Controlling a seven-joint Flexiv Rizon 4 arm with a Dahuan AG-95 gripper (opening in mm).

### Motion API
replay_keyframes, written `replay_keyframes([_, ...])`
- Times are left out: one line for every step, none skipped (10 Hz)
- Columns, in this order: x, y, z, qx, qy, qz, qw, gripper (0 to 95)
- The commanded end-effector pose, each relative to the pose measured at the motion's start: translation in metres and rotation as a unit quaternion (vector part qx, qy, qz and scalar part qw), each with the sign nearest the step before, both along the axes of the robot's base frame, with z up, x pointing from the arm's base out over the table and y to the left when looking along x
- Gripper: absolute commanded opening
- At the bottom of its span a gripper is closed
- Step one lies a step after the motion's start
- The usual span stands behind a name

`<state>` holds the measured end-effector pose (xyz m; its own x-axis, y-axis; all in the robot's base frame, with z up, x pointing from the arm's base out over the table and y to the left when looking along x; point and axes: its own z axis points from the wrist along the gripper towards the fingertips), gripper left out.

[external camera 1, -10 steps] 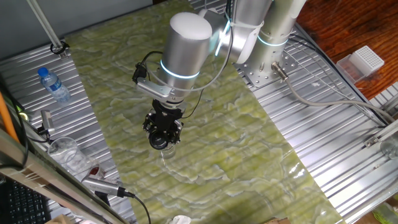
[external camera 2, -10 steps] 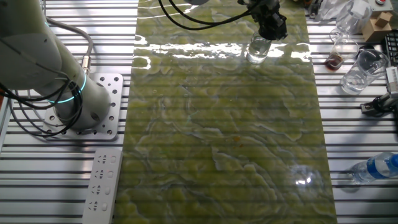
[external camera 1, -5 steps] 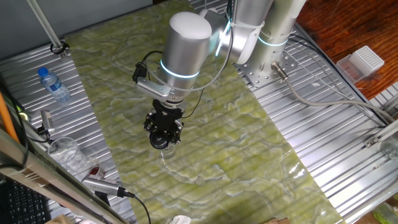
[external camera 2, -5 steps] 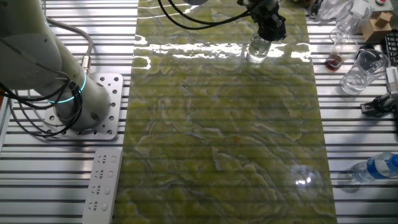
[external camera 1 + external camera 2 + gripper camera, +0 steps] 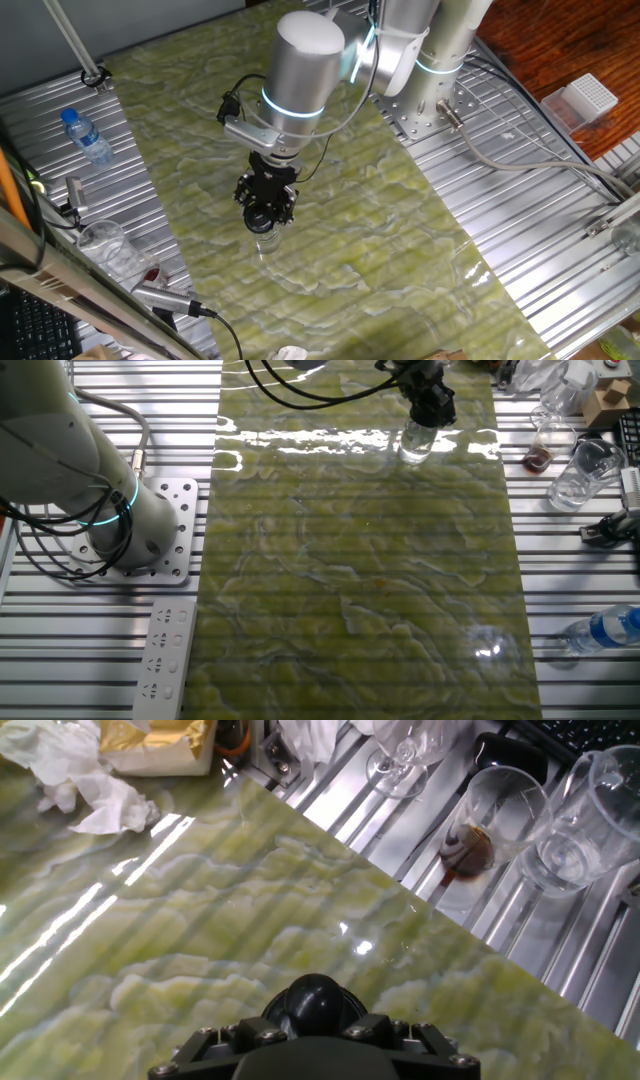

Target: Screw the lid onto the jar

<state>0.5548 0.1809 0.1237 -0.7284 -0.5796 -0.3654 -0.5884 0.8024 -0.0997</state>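
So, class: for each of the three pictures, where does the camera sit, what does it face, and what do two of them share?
One fixed view: high, across from the arm's base, looking down at the gripper over the jar.
The other fixed view: high, beside the base, facing the jar at the far end.
Hand view: on the hand, looking along the fingers at the lid.
Both fixed views share gripper, jar and green mat.

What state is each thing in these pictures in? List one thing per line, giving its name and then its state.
Gripper: pointing down over the jar, closed on the lid.
Lid: held between the gripper's fingers, on top of the jar.
Jar: upright on the green mat, directly under the gripper.
Plastic bottle: standing on the metal table, blue cap on.
Plastic cup: upright, looks empty.
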Motion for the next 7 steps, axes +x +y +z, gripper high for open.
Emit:
replay_keyframes([0.0007,0.0005,-0.0012,0.001,-0.002,-0.003,1.0,38.0])
replay_keyframes([0.0007,0.0005,-0.0012,0.003,-0.003,-0.005,1.0,57.0])
replay_keyframes([0.0007,0.0005,-0.0012,0.008,-0.005,-0.006,0.9999,76.0])
replay_keyframes([0.0007,0.0005,-0.0011,0.011,-0.007,-0.007,0.9999,76.0])
replay_keyframes([0.0007,0.0007,-0.0008,0.013,-0.01,-0.008,0.9998,95.0])
replay_keyframes([0.0007,0.0007,-0.0003,0.013,-0.011,-0.009,0.9998,95.0])
replay_keyframes([0.001,0.0009,0.0012,0.013,-0.011,-0.009,0.9998,95.0])
